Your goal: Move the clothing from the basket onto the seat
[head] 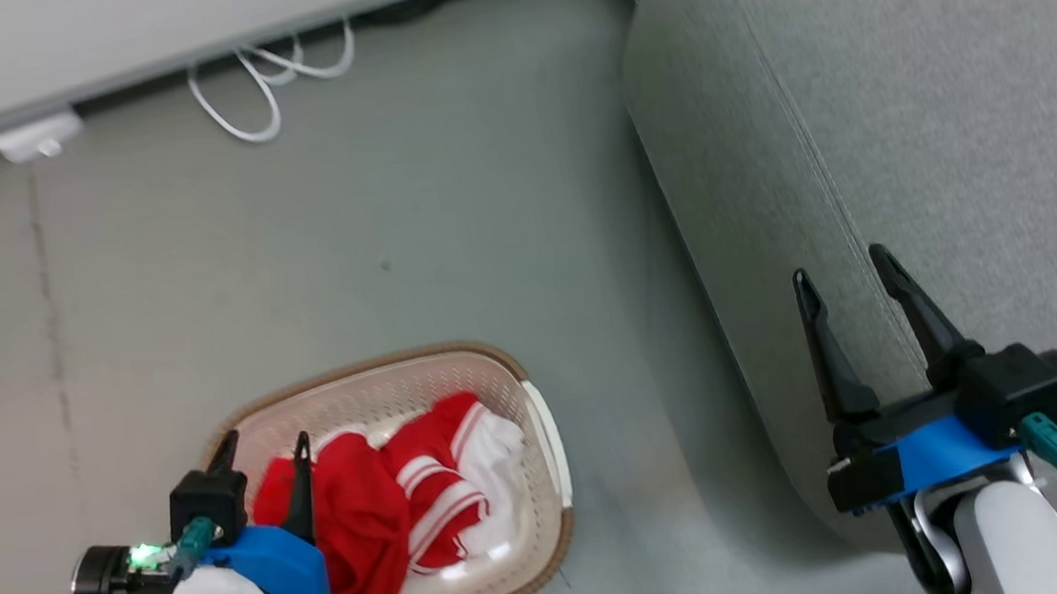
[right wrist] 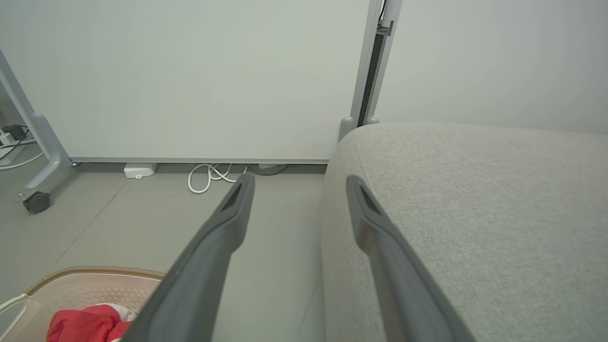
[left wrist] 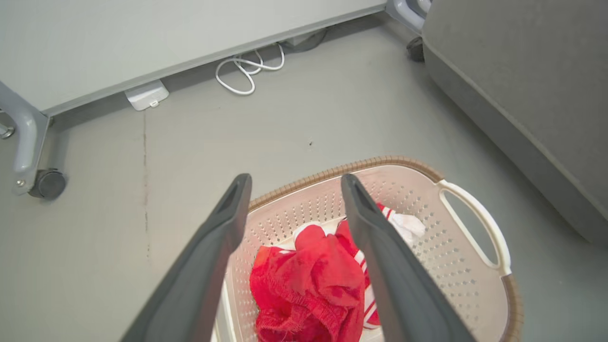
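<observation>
The cream basket [head: 540, 430] with its brown rim sits on the floor at lower left, holding both red garments. The plain red garment [head: 358, 532] lies bunched on the left, the striped one [head: 454, 481] with a white panel to its right. My left gripper [head: 261, 447] hovers open above the basket's left end, fingers apart and empty; its wrist view looks down on the plain red garment [left wrist: 308, 280] and the basket [left wrist: 475, 228]. My right gripper [head: 842, 274] stands open and empty over the front edge of the grey seat [head: 954, 126]. The seat [right wrist: 475, 213] also shows beside the basket [right wrist: 85, 280].
A white cable [head: 266, 81] and a white power adapter [head: 36, 137] lie by the wall panel's base. A caster wheel [left wrist: 47, 183] of a grey frame stands on the floor to the left. Bare grey floor separates basket and seat.
</observation>
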Available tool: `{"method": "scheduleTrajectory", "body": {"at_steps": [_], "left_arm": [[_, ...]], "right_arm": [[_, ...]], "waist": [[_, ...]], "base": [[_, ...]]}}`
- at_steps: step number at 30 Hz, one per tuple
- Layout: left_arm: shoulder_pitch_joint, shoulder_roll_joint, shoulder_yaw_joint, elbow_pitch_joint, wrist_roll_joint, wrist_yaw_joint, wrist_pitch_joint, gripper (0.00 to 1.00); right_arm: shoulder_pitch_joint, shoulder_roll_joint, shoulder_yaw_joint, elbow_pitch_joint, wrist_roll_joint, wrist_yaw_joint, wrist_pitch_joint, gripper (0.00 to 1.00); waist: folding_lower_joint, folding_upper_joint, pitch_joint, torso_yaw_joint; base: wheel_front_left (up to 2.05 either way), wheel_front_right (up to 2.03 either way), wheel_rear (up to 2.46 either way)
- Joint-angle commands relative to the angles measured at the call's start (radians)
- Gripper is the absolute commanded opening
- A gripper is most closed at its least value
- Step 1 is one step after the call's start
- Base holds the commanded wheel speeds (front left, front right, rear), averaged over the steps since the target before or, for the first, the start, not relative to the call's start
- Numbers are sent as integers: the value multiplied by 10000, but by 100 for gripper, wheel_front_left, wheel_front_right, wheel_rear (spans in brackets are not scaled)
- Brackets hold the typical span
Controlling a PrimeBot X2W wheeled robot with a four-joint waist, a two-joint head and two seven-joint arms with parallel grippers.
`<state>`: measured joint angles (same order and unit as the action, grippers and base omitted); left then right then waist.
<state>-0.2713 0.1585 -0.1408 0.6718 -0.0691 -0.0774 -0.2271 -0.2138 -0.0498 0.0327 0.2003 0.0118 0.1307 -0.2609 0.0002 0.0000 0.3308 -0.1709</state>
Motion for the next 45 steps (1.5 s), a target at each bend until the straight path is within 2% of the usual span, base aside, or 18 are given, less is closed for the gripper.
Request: {"method": "scheduleTrajectory", "body": {"at_steps": [1,7,16,25,26,27,37,45], "left_arm": [[-455,191,-14,320,66,-15,179,100],[-1561,660,-382,1680,523,37,920,100],[-2691,1119,-604,2906,654,-35,1425,100],[-3325,1441,-533,3686,619,448,1891,100],[-3377,1444,-532,3736,592,490,1888,62],[-3417,1443,-544,3776,570,488,1882,0],[-3788,1382,-716,4241,361,170,1687,0],[-3953,976,-838,4646,76,-103,1167,0]], "right_arm": [[-348,-8,91,-139,121,3,-49,100],[-776,-5,279,-660,575,3,-54,100],[-1111,-6,802,-1149,1238,3,-53,100],[-1337,-6,1103,-1350,1598,1,-54,100],[-1335,-6,1115,-1338,1631,1,-54,100],[-1342,-6,1119,-1322,1672,1,-54,100],[-1467,-6,1101,-1196,1640,3,-55,100],[-1429,-11,860,-953,1345,1,-54,100]], "waist": [[-2,0,1420,-946],[-2,0,2832,-1378],[-2,0,4130,-1838],[-2,0,4791,-2157],[-2,0,4812,-2168],[-2,0,4826,-2177],[-2,0,4641,-2016],[-2,0,3786,-1327]], "base": [[0,0,0],[0,0,0],[0,0,0],[0,0,0],[0,0,0],[0,0,0],[0,0,0],[0,0,0]]}}
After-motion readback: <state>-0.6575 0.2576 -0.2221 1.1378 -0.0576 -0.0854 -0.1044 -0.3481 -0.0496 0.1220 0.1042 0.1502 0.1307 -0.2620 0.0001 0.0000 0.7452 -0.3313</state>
